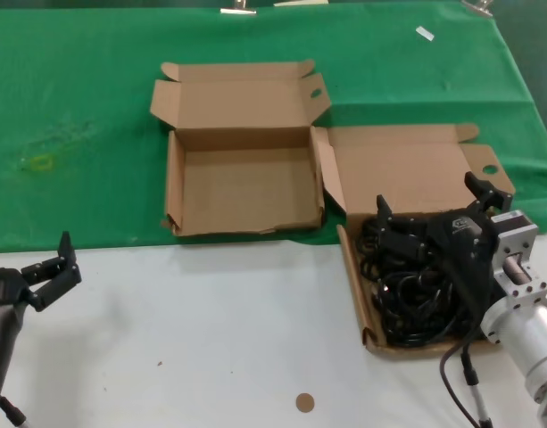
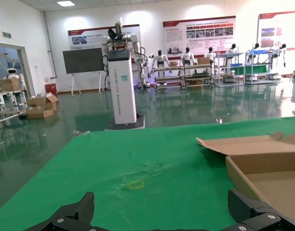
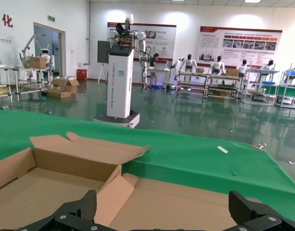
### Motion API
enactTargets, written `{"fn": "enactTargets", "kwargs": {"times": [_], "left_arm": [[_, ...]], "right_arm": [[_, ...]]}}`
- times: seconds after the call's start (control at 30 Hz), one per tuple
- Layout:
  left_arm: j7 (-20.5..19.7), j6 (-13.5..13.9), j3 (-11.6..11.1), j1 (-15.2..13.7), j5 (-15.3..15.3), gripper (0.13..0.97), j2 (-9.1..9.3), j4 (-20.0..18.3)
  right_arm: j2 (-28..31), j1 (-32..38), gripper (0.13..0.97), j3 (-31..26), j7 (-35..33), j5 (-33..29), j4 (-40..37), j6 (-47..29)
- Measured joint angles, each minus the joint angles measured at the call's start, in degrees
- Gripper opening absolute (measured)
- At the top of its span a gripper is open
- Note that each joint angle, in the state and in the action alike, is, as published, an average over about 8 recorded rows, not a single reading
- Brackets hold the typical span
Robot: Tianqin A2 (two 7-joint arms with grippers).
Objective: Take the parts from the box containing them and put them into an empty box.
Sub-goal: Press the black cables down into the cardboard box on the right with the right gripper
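Note:
The parts point(image 1: 407, 294), a tangle of black power cords, fill the box containing them point(image 1: 354, 283) at the right, whose lid point(image 1: 407, 169) lies folded back. My right gripper point(image 1: 427, 198) hovers open over the back of that pile, nothing between its fingers; the right wrist view shows its gripper point(image 3: 166, 211) spread above the lid point(image 3: 185, 202). The empty box point(image 1: 246, 192) stands open in the middle, also seen as the empty box point(image 3: 41, 183) and the empty box point(image 2: 267, 168). My left gripper point(image 1: 52, 272) waits open at the lower left; the left wrist view shows the gripper point(image 2: 164, 214) over green cloth.
Both boxes sit where the green cloth point(image 1: 86, 107) meets the white tabletop point(image 1: 211, 330). A small brown disc point(image 1: 303, 403) lies near the front edge. A yellow mark point(image 1: 41, 162) and a white scrap point(image 1: 424, 33) are on the cloth.

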Motion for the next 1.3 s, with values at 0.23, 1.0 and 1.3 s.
{"fn": "enactTargets", "kwargs": {"times": [0.23,1.0,1.3], "left_arm": [[0.00,0.00,0.00,0.00,0.00,0.966,0.00,0.00],[0.00,0.00,0.00,0.00,0.00,0.966,0.00,0.00],[0.00,0.00,0.00,0.00,0.00,0.956,0.00,0.00]], "right_arm": [[0.00,0.00,0.966,0.00,0.00,0.00,0.00,0.00],[0.00,0.00,0.966,0.00,0.00,0.00,0.00,0.00],[0.00,0.00,0.966,0.00,0.00,0.00,0.00,0.00]]}}
